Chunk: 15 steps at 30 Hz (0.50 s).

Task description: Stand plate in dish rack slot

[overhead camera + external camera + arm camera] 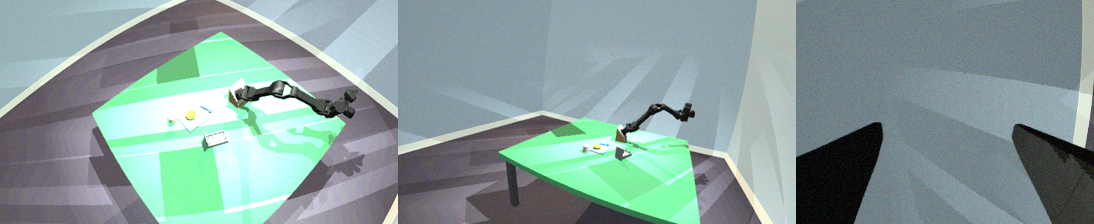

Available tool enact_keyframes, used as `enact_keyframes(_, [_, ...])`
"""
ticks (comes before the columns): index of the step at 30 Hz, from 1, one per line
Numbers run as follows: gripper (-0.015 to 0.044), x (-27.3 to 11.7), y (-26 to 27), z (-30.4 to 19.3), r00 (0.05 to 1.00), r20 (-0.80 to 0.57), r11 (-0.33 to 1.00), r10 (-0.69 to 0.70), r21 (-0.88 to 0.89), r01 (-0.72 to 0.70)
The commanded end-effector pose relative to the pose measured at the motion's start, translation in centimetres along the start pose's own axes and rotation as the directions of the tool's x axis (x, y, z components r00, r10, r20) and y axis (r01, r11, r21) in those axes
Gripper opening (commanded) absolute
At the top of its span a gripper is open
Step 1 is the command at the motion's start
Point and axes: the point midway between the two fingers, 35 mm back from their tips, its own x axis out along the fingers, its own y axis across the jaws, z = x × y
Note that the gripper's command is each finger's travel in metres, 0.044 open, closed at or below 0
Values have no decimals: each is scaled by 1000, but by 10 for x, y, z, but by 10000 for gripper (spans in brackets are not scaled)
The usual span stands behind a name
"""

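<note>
A small round yellow plate [190,115] [596,146] lies on a pale square mat [191,127] [601,151]. The small dish rack [217,145] [620,153] stands apart from the mat, with a taller wall at one end. In the top view it is below and right of the plate; its slots are too small to make out. My gripper [353,104] [692,109] [950,130] is open and empty, raised high and far to the right of plate and rack, beyond the table's edge. The wrist view shows only wall between the fingers, neither plate nor rack.
A whitish cup [172,119] [585,148] stands left of the mat. A blue spoon-like utensil [206,108] [604,144] lies beside the mat's far side. The arm's brown and white base [233,98] [619,135] stands on the green table [189,182] [627,182].
</note>
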Motion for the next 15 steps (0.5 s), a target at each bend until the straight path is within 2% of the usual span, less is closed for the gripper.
enact_keyframes(1, [400,0,-1,1,1000,1,1000,-2,-1,2])
enact_keyframes(7, [400,-18,-31,26,992,71,993,-105,-52,109])
enact_keyframes(15, [400,-70,-88,77,927,215,933,-307,-124,338])
